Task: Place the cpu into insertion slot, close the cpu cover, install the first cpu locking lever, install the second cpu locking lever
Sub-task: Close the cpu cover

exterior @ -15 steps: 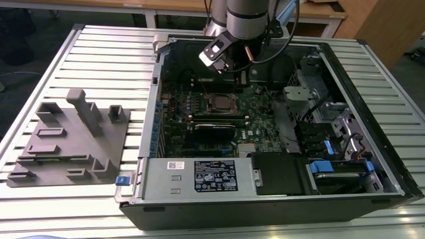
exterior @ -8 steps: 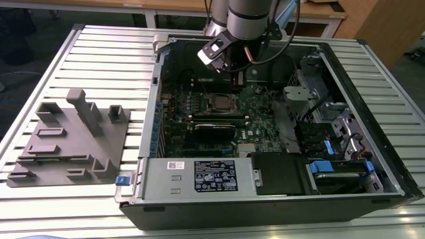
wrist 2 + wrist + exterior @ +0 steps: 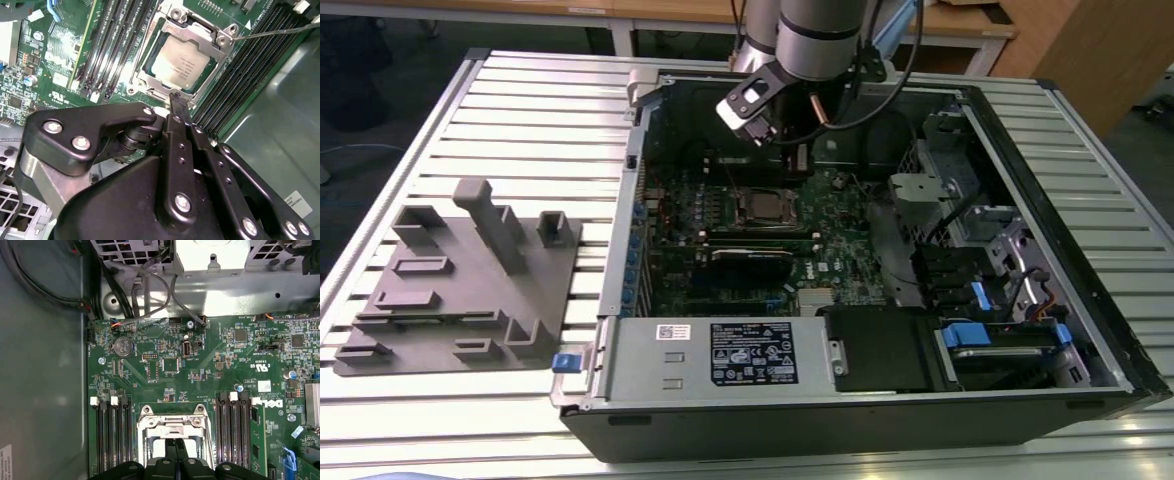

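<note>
The cpu [image 3: 180, 65], a pale silvery square chip, lies in the socket on the green board [image 3: 210, 365]. The cpu cover [image 3: 200, 35], a thin metal frame, lies down around it; its frame edge [image 3: 172, 421] also shows in the first wrist view. A thin silvery locking lever [image 3: 270, 32] runs out from the socket's corner. My gripper [image 3: 176, 97] hovers just over the socket's edge with its black fingers [image 3: 170, 452] pressed together and nothing between them. In the exterior view the gripper [image 3: 774, 135] hangs above the socket [image 3: 761, 205] inside the open computer case.
Dark memory slots [image 3: 115, 45] flank the socket on both sides. A grey box with a white label [image 3: 720, 355] and drive bays with blue tabs [image 3: 987, 330] line the case's near side. Cables [image 3: 150, 290] hang by the case wall. A grey fixture [image 3: 467, 280] sits on the slatted table.
</note>
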Controlling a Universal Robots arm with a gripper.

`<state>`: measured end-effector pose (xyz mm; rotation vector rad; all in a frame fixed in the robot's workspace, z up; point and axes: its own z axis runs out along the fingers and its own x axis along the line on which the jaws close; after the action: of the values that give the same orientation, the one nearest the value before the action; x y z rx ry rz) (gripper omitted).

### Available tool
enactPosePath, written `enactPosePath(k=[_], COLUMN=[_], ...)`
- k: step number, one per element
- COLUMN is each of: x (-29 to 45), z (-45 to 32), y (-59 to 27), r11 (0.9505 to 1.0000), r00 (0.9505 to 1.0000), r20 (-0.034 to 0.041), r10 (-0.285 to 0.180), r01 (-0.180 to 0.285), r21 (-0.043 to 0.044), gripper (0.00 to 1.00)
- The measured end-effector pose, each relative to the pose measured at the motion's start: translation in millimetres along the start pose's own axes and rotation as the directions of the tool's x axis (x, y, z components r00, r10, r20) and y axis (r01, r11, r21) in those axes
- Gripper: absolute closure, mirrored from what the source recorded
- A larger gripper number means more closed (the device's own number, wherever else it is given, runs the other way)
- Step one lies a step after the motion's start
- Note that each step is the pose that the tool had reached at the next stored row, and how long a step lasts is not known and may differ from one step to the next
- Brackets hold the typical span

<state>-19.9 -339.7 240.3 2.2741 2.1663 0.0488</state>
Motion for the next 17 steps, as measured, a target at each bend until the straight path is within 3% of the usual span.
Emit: enactPosePath(k=[11, 17], x=[-1.1, -1.2], z=[6.1, 6.7], y=[-20.5, -22.2], r11=[1.0000, 1.0000], r00=[1.0000, 1.0000], r20=[-0.0001, -0.0001], r10=[0.000, 0.000], r01=[0.000, 0.000], r21=[-0.0001, 0.0000], gripper=[0.89, 0.89])
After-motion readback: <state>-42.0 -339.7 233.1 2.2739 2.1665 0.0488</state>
